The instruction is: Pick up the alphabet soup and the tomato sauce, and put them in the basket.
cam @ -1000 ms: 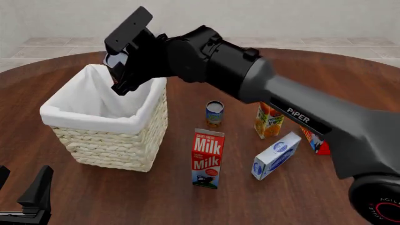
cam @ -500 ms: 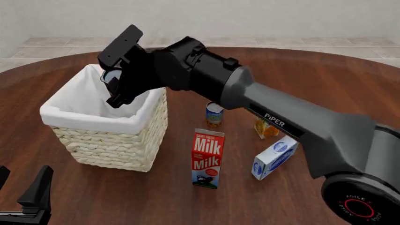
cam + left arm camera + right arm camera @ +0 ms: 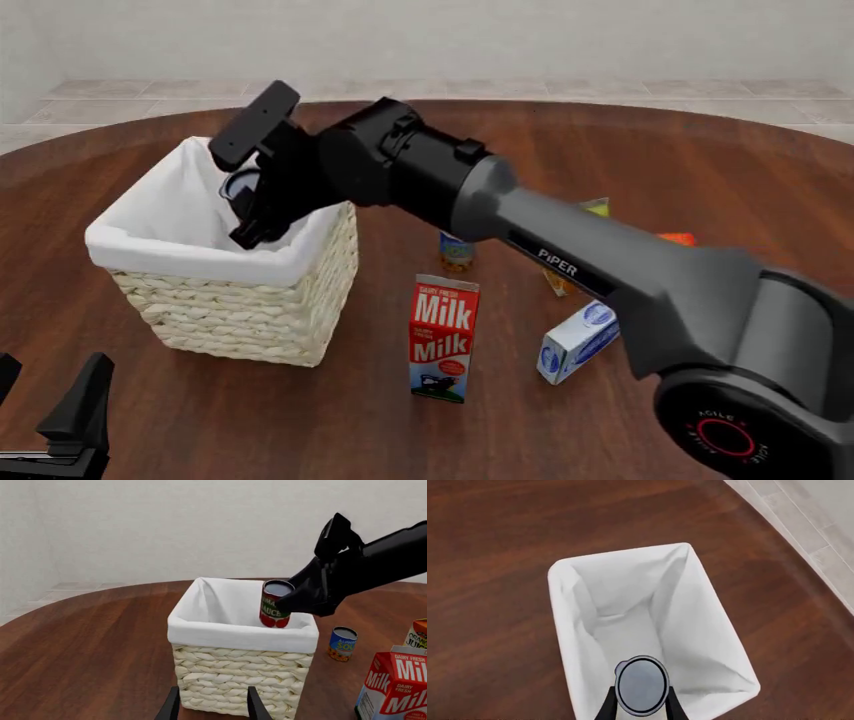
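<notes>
Left wrist view shows the tomato sauce [image 3: 275, 604], a red-and-green can, clamped upright in the right gripper [image 3: 293, 601] just inside the basket's [image 3: 240, 635] far rim, its lower half below the white liner. On the wooden tabletop [image 3: 400, 430] beside the basket stand the alphabet soup [image 3: 342, 643] and a milk carton [image 3: 445, 338]. Low at the front, the left gripper [image 3: 47, 420] rests with its fingers spread and holding nothing.
</notes>
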Motion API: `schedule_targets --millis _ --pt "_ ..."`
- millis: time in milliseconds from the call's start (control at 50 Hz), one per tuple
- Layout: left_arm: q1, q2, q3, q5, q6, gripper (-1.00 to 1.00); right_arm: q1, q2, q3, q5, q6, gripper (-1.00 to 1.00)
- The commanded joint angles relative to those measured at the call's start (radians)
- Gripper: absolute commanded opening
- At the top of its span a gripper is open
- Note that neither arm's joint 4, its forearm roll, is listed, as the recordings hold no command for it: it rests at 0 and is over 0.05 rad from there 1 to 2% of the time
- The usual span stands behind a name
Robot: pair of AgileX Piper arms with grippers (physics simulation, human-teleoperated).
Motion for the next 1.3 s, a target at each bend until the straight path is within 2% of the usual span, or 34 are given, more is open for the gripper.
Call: schedule_targets --millis 20,120,140,600,860,1300 --pt "0.000 0.000 0.000 0.000 0.000 1.00 0.005 0.007 0.015 0.008 0.022 -1.00" --pt "0.000 0.000 0.000 0.000 0.000 1.00 0.007 -0.003 0.036 -0.001 0.026 -1.00" --pt "0.000 0.000 0.000 0.000 0.000 1.00 0.003 -0.003 0.037 -0.003 0.024 1.00" --pt "0.000 0.000 0.000 0.000 0.000 1.00 0.002 0.002 0.013 0.006 0.022 1.00" --pt "0.000 0.000 0.000 0.000 0.000 1.00 -0.022 0.016 -0.100 0.030 0.007 1.00" --pt "0.000 0.000 0.000 0.000 0.000 1.00 -0.021 -0.042 -0.097 0.036 0.005 1.00"
